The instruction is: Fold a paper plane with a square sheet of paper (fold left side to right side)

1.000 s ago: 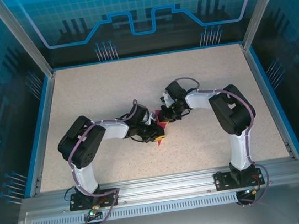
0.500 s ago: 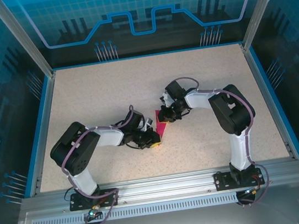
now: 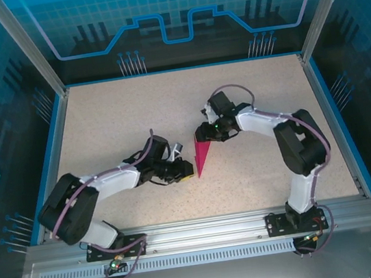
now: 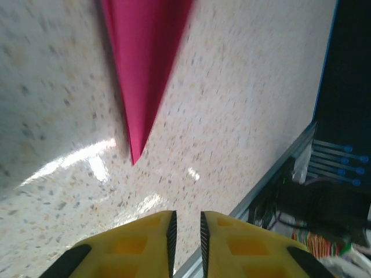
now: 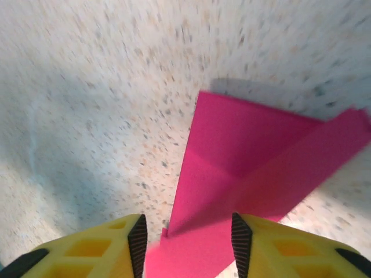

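The paper plane (image 3: 202, 155) lies flat on the speckled table (image 3: 113, 114) as a narrow magenta dart, its tip toward the near edge. My left gripper (image 3: 185, 171) hovers just left of the tip, apart from it. In the left wrist view the paper plane (image 4: 145, 63) lies ahead of the left gripper (image 4: 187, 223), whose jaws leave only a thin slit and hold nothing. My right gripper (image 3: 203, 135) hovers at the wide far end. In the right wrist view the right gripper (image 5: 188, 231) is open, with the creased paper plane (image 5: 249, 156) spread below and between its fingers.
A blue rim (image 3: 58, 136) and glass walls fence the table on three sides. A metal rail (image 3: 198, 230) carrying both arm bases runs along the near edge, and it shows as the metal rail (image 4: 272, 179) in the left wrist view.
My left gripper moved left and up off the paper, and its arm stretched out lower. The right gripper pulled back toward the far end. The dart now lies uncovered except at its far end.
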Controlling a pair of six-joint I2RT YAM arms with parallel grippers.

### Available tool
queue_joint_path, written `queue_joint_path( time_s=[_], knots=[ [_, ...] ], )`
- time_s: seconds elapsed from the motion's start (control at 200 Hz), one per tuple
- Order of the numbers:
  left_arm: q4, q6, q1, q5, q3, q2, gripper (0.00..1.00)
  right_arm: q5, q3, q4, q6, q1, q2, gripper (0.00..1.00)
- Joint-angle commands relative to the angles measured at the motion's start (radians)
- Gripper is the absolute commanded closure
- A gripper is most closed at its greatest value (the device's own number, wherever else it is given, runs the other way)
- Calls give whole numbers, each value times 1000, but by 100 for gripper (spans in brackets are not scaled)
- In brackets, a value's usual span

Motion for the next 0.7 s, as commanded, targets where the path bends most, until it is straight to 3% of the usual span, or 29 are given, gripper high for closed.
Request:
queue_joint_path(
  time_s=[0.0, 0.215, 0.465, 0.59, 0.695],
  knots=[
    [-71, 44, 25, -134, 26, -69, 76, 168, -32, -70, -13, 4, -131, 44],
    [-166, 77, 38, -370, 76, -157, 70, 284, -111, -118, 65, 92, -179, 31],
    [-199, 78, 38, -425, 69, -192, 68, 282, -159, -68, 149, 143, -92, 31],
    [-211, 74, 39, -437, 58, -213, 67, 248, -150, -53, 160, 148, -47, 48],
    [-219, 76, 38, -452, 56, -238, 65, 193, -162, -1, 155, 148, -68, 76]
  ],
)
